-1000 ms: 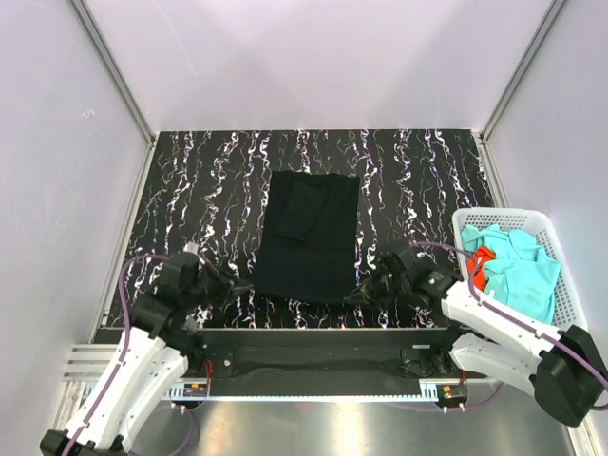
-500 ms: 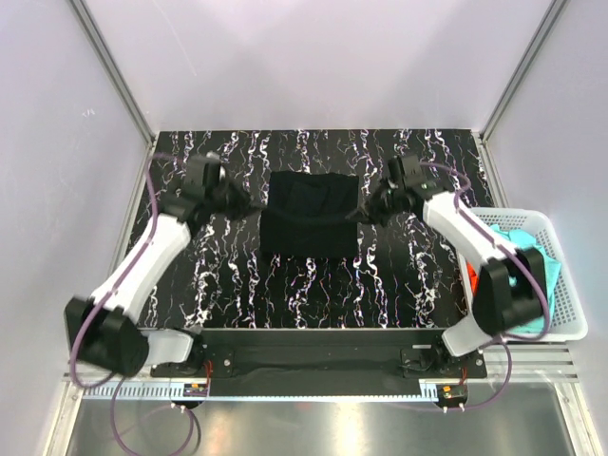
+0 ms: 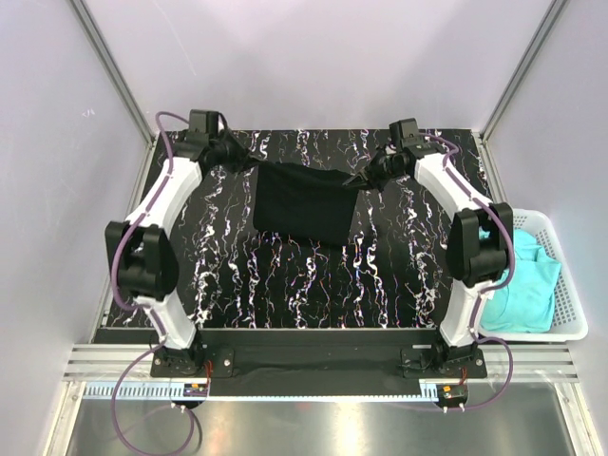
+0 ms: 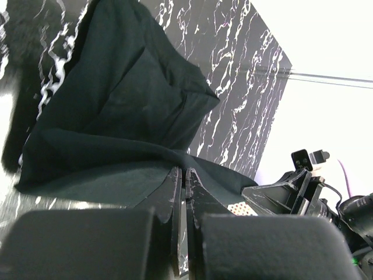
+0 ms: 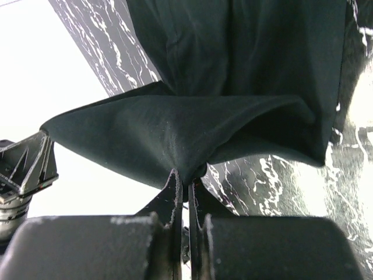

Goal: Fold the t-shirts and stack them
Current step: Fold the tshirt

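The black t-shirt [image 3: 304, 204] is held up over the far half of the bench [image 3: 237, 285], roughly midway between its left and right sides, stretched between the two arms. The left gripper [image 3: 249, 163] is clenched on the shirt's far left corner, and the right gripper [image 3: 357, 180] is clenched on its far right corner. The held edge between them sags a little in the middle. From above, the cloth is wider from left to right than from far to near, so its long axis runs across the bench, tilted slightly with the right end nearer the arm bases. From that taut edge the fabric falls toward the near side, and its free lower edge lies roughly parallel to the held one. In the left wrist view, the left gripper [image 4: 182, 172] has its jaws pressed together on a thin fold of the black t-shirt [image 4: 116, 105], which spreads away in a doubled layer down onto the marbled surface. In the right wrist view, the right gripper [image 5: 187, 176] pinches a bunched point of the black t-shirt [image 5: 245, 58] in the same way, with the cloth fanning out beyond it. At the right edge of the bench, well apart from the black shirt, the white lattice basket [image 3: 571, 318] holds the crumpled turquoise t-shirts [image 3: 527, 280].
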You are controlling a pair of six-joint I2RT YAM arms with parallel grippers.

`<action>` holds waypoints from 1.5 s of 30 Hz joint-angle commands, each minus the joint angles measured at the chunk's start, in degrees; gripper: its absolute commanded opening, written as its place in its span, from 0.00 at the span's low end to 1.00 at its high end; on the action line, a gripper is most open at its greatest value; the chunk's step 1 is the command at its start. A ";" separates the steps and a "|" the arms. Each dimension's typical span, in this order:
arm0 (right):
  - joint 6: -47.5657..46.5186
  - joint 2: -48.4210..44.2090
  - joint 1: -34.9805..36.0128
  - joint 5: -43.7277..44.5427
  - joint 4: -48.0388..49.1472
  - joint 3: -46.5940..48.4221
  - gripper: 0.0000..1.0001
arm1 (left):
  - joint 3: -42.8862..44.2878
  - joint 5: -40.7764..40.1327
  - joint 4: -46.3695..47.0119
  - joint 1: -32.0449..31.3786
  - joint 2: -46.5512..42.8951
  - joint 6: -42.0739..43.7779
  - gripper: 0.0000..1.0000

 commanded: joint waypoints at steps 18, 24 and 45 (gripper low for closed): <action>-1.53 16.32 -5.15 -6.30 -1.13 15.85 0.00 | 22.32 9.63 6.62 1.66 24.44 0.18 0.00; -0.91 23.95 -5.50 -7.62 -0.87 22.97 0.03 | 26.37 10.50 7.59 2.45 30.33 0.89 0.00; 0.84 51.64 -10.06 -11.84 -0.95 56.80 0.50 | 34.19 10.86 14.62 6.48 44.74 -2.63 0.20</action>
